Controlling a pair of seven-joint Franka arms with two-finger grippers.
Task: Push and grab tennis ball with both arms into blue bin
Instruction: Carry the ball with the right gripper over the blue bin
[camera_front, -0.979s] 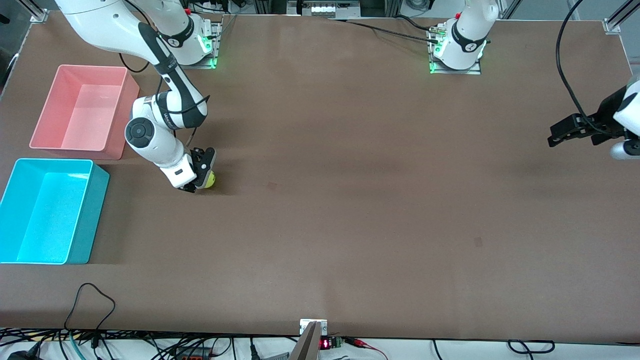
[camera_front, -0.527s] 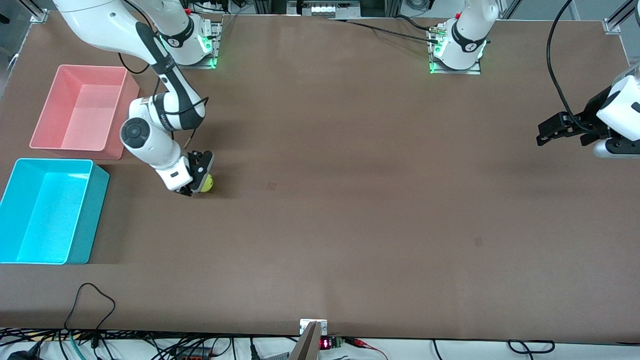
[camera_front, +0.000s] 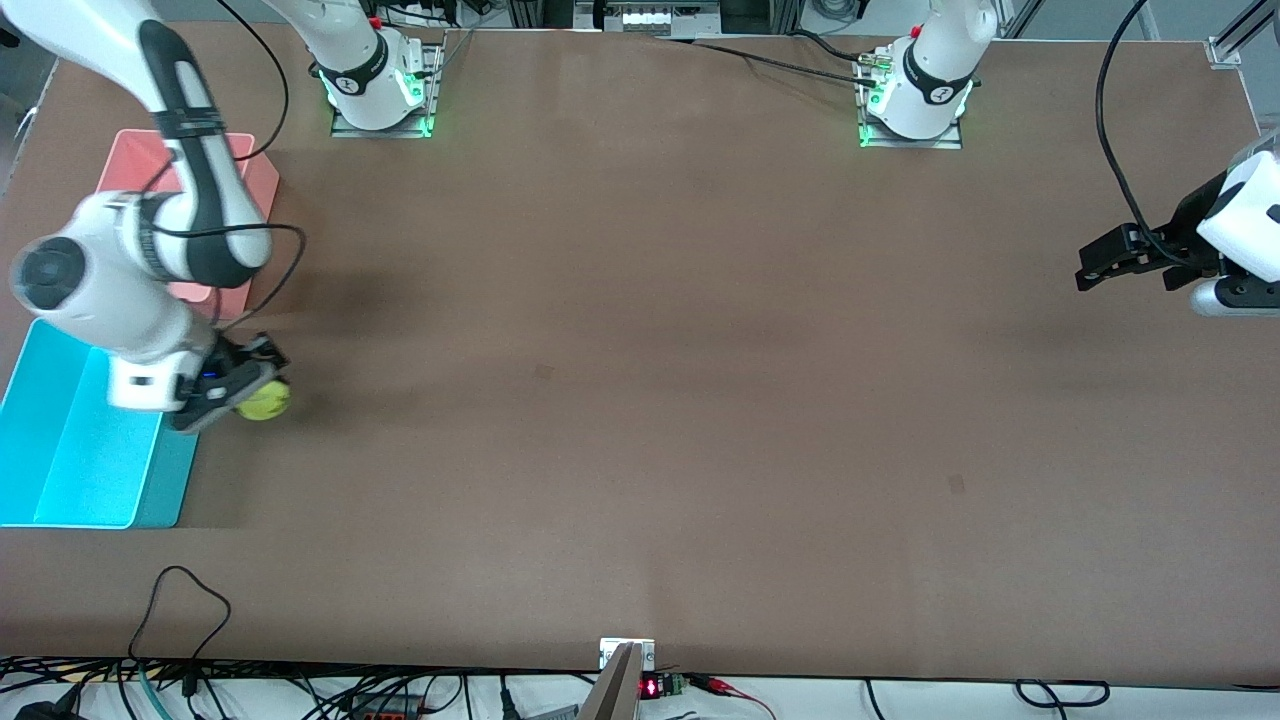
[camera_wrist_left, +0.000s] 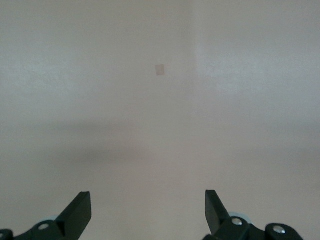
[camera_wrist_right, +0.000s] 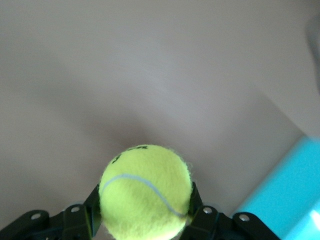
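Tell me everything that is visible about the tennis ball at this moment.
The tennis ball is small, round and fuzzy yellow-green, with a pale curved seam and a dark printed mark. The right gripper is shut on it, one finger pressing each side. It is held above the brown table, just beside the blue bin, not yet over it.

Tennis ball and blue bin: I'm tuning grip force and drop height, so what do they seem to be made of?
The tennis ball, clamped in the right end effector, looks felt-covered: fuzzy yellow-green nap, pale curved seam, probably rubber underneath. The blue bin looks like rigid moulded plastic: uniform cyan, smooth thin walls, faint sheen. The left end effector waits open over bare table.
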